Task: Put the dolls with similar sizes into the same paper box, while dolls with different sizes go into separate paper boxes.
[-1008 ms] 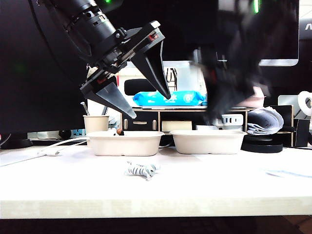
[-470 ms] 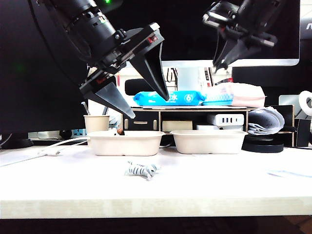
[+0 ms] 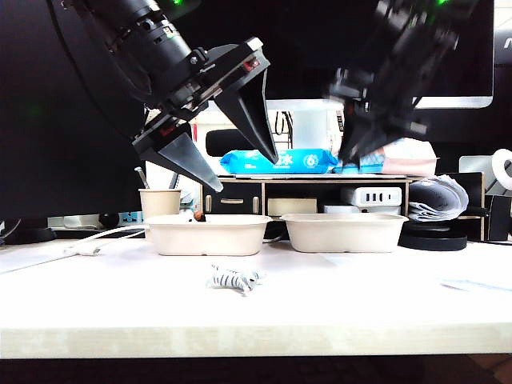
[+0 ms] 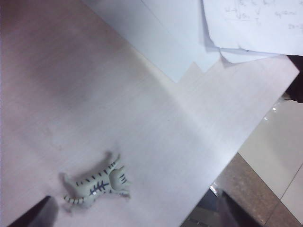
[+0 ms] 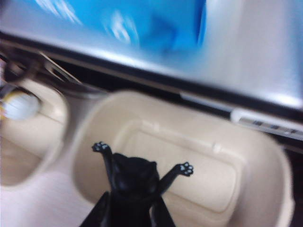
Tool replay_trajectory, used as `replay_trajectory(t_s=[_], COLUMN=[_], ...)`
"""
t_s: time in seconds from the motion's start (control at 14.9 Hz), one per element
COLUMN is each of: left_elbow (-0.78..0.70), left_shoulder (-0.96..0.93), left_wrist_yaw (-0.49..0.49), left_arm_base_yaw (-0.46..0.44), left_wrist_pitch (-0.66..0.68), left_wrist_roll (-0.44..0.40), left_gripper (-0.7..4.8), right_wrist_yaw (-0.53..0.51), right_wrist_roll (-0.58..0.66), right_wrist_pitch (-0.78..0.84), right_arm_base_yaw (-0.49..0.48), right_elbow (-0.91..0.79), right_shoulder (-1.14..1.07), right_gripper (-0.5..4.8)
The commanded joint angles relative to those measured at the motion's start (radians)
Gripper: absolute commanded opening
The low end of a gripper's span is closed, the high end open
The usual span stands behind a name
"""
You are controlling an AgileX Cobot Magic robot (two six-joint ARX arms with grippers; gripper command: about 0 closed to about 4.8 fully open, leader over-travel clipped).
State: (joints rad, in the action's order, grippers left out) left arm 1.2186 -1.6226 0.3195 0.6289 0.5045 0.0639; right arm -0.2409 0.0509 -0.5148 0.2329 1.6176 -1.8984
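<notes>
A white striped doll (image 3: 232, 278) lies on the table in front of two beige paper boxes, the left box (image 3: 206, 236) and the right box (image 3: 344, 234). My left gripper (image 3: 244, 174) hangs wide open above and behind it, empty. In the left wrist view the striped doll (image 4: 97, 184) lies between the open gripper's (image 4: 134, 208) fingertips (image 4: 38, 215), nearer one of them. My right gripper (image 3: 360, 140), blurred, is high over the right box. It is shut (image 5: 130, 213) on a black doll (image 5: 135, 175) above the right box (image 5: 265, 156). A blurred pale doll (image 5: 19, 105) sits in the left box (image 5: 52, 142).
A beige cup (image 3: 158, 202) stands behind the left box. A shelf with a blue wipes pack (image 3: 276, 162) runs behind both boxes. Loose papers (image 4: 227, 28) lie on the table, and the table's edge (image 4: 222, 165) is close to the striped doll.
My right gripper has swung up and sideways over the right box, still blurred by motion. The left gripper and the striped doll have not moved.
</notes>
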Motion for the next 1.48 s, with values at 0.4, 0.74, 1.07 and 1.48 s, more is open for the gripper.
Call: replay_trajectory(t_s=[0.4,0.74,1.07,1.48], left_elbow=[0.002,0.002,0.002,0.003], left_shoulder=[0.004,0.004,0.005,0.057], left_wrist_yaw=[-0.013,-0.013,-0.013,-0.019], left_arm_base_yaw=[-0.001,-0.001,-0.007,-0.146], left_wrist_pitch=[-0.016,-0.014,0.005,0.138], left_wrist_roll=[-0.008,-0.007,-0.006,-0.012], left_gripper=[4.79,4.79,4.79,4.79], right_wrist_yaw=[-0.007,-0.016,-0.067,-0.103], right_wrist_roll=[-0.008,-0.007,-0.021,-0.116], right_wrist_pitch=[-0.008,-0.035,-0.134,-0.475], right_arm_base_yaw=[0.001,0.000,0.006,0.130], right_elbow=[0.009,0.009,0.009,0.005], right_shoulder=[-0.039,-0.038,0.087,0.261], right_gripper=[-0.02,3.12,3.11,3.10])
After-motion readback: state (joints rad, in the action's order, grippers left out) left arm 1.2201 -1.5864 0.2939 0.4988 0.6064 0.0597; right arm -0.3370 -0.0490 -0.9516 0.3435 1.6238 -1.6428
